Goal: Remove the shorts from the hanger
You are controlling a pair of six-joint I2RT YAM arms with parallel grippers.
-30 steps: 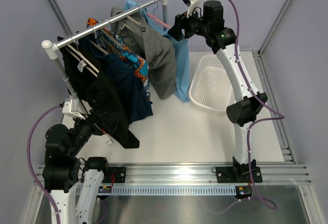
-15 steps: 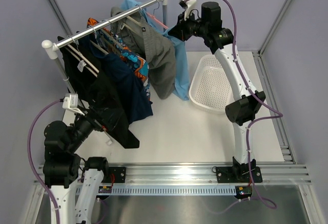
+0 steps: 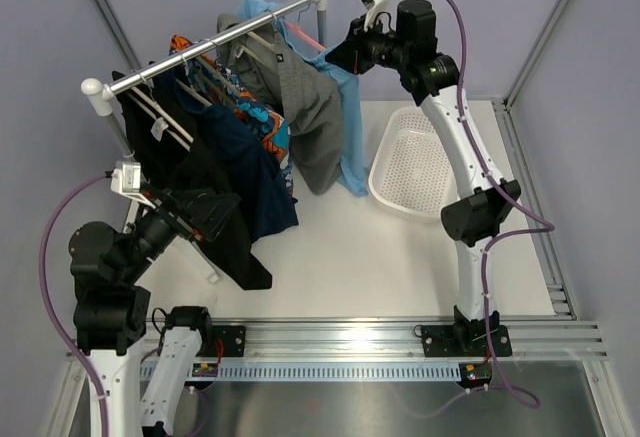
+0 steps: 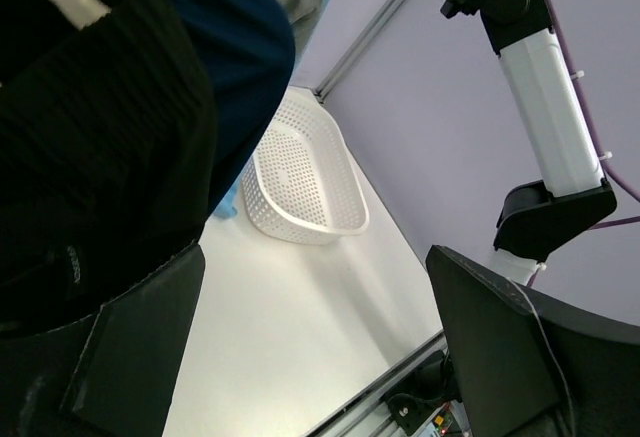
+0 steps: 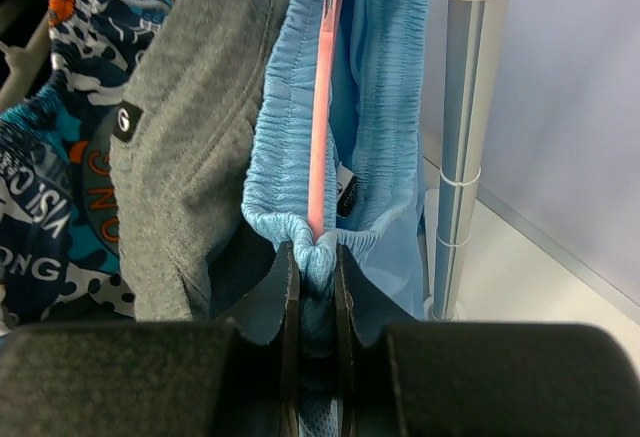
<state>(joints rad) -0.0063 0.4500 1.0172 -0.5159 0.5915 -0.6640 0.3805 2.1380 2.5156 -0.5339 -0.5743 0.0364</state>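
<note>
The light blue shorts (image 5: 285, 147) hang on a pink hanger (image 5: 322, 107) at the right end of the rail (image 3: 200, 49). Right beside them hang the grey shorts (image 5: 190, 117). My right gripper (image 5: 313, 257) is shut on the bunched blue waistband just below the pink hanger's end. From above, that gripper (image 3: 335, 60) sits high at the blue shorts' (image 3: 352, 132) top edge, with the grey shorts (image 3: 312, 117) to its left. My left gripper (image 3: 212, 213) is open with nothing between its fingers, against the black clothes (image 4: 90, 157), far from both shorts.
A white perforated basket (image 3: 385, 192) lies on the table right of the rack, also visible from the left wrist as the basket (image 4: 300, 187). The rack's upright post (image 5: 460, 137) stands just right of the blue shorts. Orange-and-blue patterned clothes (image 5: 60, 157) hang left of the grey shorts.
My right gripper has shut on the blue waistband after standing open beside it. My left arm has lifted along the black clothes, gripper still open.
</note>
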